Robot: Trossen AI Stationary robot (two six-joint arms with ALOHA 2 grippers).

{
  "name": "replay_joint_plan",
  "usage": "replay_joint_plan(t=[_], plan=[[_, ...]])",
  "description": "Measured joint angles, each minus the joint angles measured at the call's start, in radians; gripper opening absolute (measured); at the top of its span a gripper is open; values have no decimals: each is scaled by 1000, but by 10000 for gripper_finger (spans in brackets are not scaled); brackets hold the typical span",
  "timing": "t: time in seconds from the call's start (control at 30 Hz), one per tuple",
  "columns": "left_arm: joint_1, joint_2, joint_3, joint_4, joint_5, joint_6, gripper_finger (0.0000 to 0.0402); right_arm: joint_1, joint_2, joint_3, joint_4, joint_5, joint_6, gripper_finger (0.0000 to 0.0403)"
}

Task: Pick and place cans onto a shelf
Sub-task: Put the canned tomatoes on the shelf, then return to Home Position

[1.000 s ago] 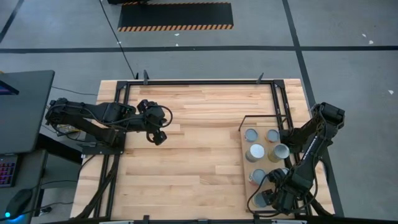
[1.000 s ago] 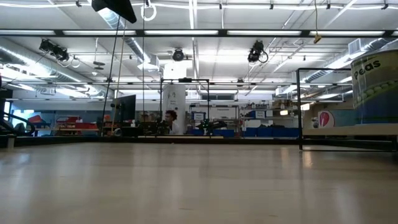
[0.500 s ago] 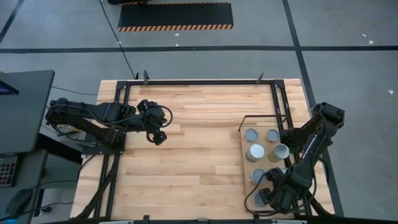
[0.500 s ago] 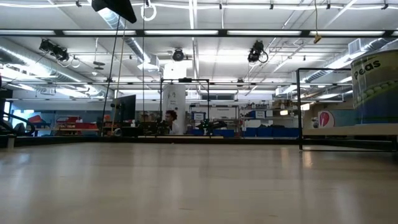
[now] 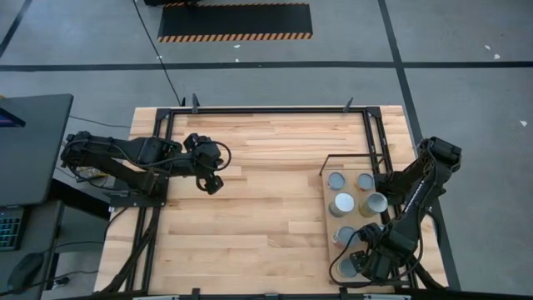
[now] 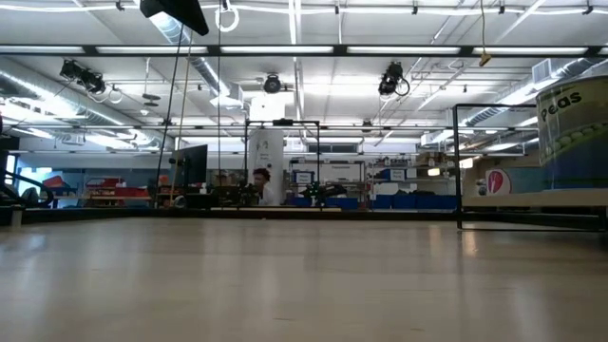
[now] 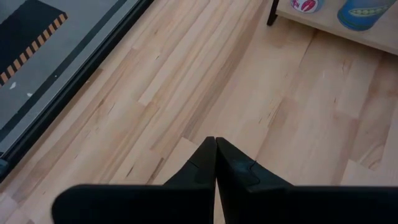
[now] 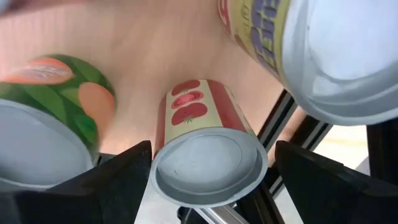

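At the shelf's [image 5: 326, 218] near end, on the desk's [image 5: 250, 208] right side, the right end effector [image 5: 360, 265] is spread wide around a tomato can [image 8: 208, 158] without gripping it. Other cans [image 5: 341, 203] stand on the shelf. The left end effector [image 5: 212, 185], clenched empty, hangs over the desk's left part.

You get bright, even light from ceiling strip lamps [image 6: 285, 49] with only soft shadows on the tabletop [image 5: 266, 208], while the nearest cans [image 8: 208, 158] in the right wrist view are blurred and bulge toward the picture's edges.
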Motion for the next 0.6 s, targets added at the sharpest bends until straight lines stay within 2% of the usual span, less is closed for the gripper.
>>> replay_joint_plan(t=[0.27,0.43,0.6], plan=[[0,0,0,0,0,0,11,0,0,0,-17,-32,-2,347],[0,0,0,0,0,0,11,0,-21,11,-27,-5,1,347],[0,0,0,1,6,8,11,-13,-63,65,-121,9,8,347]])
